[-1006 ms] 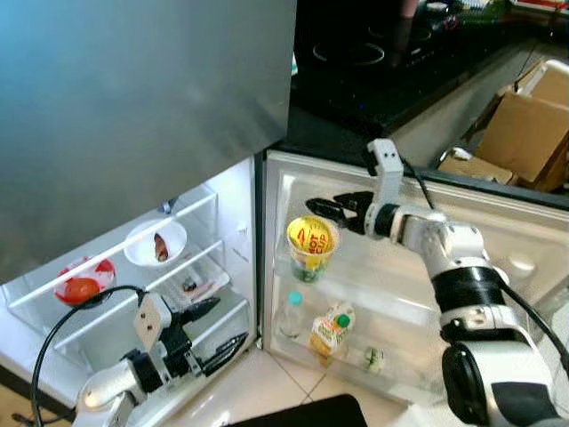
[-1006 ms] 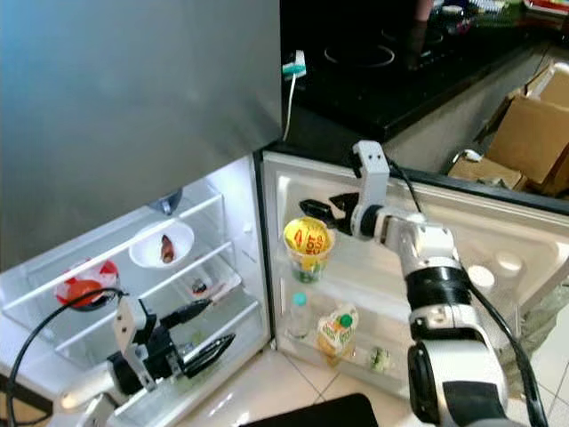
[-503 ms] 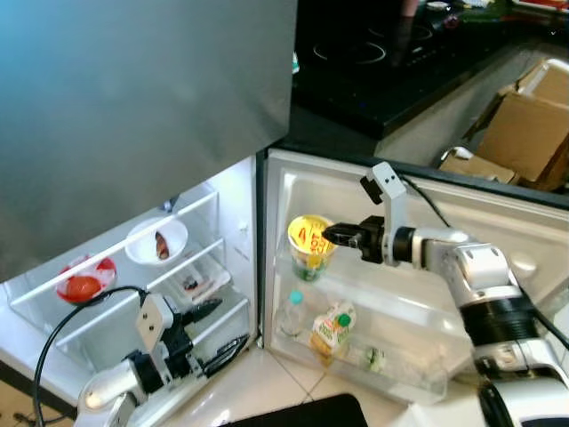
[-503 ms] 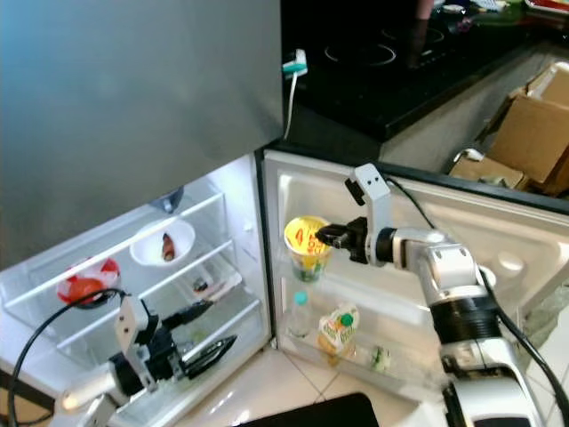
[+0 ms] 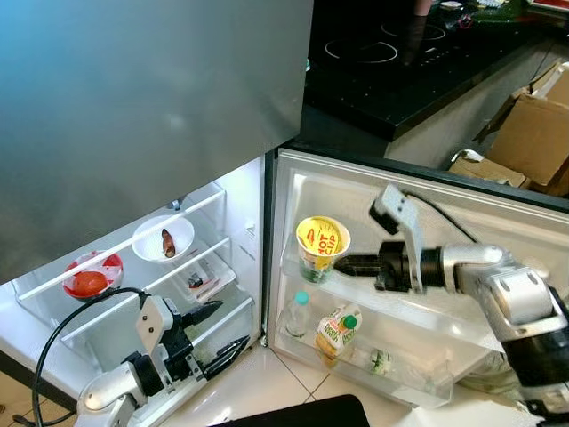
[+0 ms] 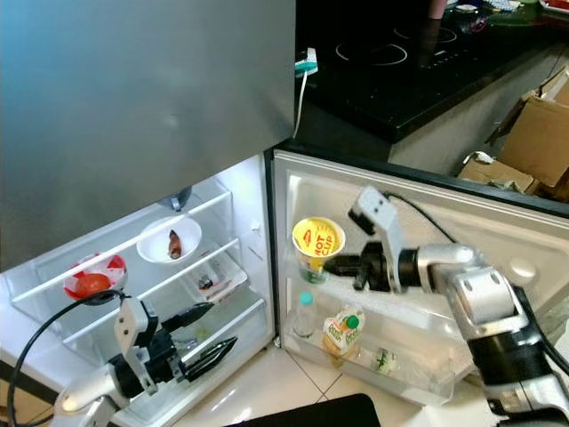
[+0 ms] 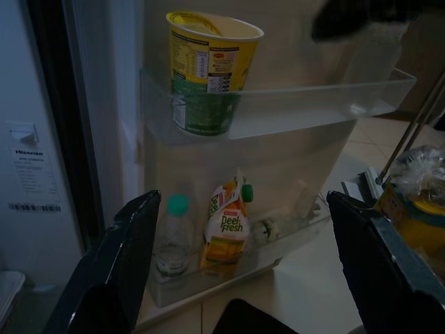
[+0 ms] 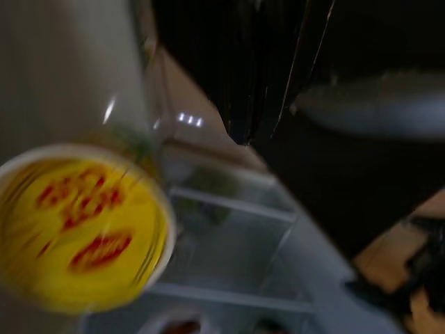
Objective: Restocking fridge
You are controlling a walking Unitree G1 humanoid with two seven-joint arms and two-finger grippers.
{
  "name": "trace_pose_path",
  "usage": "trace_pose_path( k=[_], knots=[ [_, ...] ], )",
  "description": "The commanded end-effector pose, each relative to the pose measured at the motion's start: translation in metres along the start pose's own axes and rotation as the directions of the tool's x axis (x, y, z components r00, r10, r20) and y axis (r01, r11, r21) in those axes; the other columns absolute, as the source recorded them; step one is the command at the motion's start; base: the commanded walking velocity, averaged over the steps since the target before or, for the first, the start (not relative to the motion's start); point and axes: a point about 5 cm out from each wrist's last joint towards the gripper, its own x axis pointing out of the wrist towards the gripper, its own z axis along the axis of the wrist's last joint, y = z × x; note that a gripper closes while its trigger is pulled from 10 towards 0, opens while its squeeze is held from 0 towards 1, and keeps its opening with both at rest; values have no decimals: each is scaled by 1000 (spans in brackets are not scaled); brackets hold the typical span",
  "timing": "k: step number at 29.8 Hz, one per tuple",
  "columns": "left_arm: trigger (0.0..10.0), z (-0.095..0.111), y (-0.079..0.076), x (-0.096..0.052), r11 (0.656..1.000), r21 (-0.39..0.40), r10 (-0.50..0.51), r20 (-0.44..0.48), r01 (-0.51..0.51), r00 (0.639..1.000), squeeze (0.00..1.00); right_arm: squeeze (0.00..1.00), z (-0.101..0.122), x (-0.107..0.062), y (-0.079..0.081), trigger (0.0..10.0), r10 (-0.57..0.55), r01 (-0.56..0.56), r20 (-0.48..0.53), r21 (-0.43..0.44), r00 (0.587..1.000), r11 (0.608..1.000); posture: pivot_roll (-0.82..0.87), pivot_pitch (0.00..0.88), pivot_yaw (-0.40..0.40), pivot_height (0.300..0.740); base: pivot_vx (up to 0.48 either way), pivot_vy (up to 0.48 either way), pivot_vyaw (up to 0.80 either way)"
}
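Since the cup (image 5: 322, 248) already sits in the door shelf (image 5: 418, 313), the right gripper (image 5: 343, 265), fingers together at its 3 o'clock, should back out level.

- A home kitchen, seen from above.
- An open fridge (image 5: 267, 222) with lit glass shelves holds a white bowl (image 5: 164, 238) and a red dish (image 5: 86, 277).
- Its door rack (image 5: 373, 307) carries a yellow noodle cup (image 5: 322, 242), a small bottle (image 5: 295, 313) and a juice pouch (image 5: 332, 329).
- A black cooktop (image 5: 404, 53) sits on the dark table beside it.
- Cardboard boxes (image 5: 529, 133) stand on the floor nearby.
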Motion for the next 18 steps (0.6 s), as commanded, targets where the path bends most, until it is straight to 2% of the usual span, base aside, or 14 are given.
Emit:
trace_pose_path(
  k=[1,4,5,6,7,8,18],
  knots=[
    [10000,0,-1,-4,1000,3,-8,-19,8,1000,0,0,-1,-3,3,0,-6,4,-35,-46,999,999,-33,86,1,740,0,0,0],
    [10000,0,-1,-4,1000,3,-8,-18,8,1000,0,0,-5,-6,-3,118,-60,57,-67,-46,996,997,-33,86,1,740,0,0,0],
    [10000,0,-1,-4,1000,3,-8,-19,8,1000,0,0,-6,-6,-7,2980,-93,89,-80,-46,992,995,-33,86,1,740,0,0,0],
    [10000,0,-1,-4,1000,4,-8,-19,8,1000,0,0,-7,-6,-11,3882,-123,120,-86,-46,989,992,-34,86,2,740,0,0,0],
    [10000,1,-1,-4,1000,4,-8,-18,8,1000,0,0,-7,-7,-13,3882,-143,140,-88,-49,986,989,-34,86,2,740,0,0,0],
    [10000,1,-1,-4,1000,4,-9,-18,9,1000,0,0,-6,-7,-17,4980,-178,175,-87,-49,980,983,-34,86,2,740,0,0,0],
    [10000,1,-1,-2,1000,6,-14,-17,14,1000,0,0,0,-4,-32,4902,-309,304,-71,-73,948,950,-36,82,1,740,0,0,0]
  ],
)
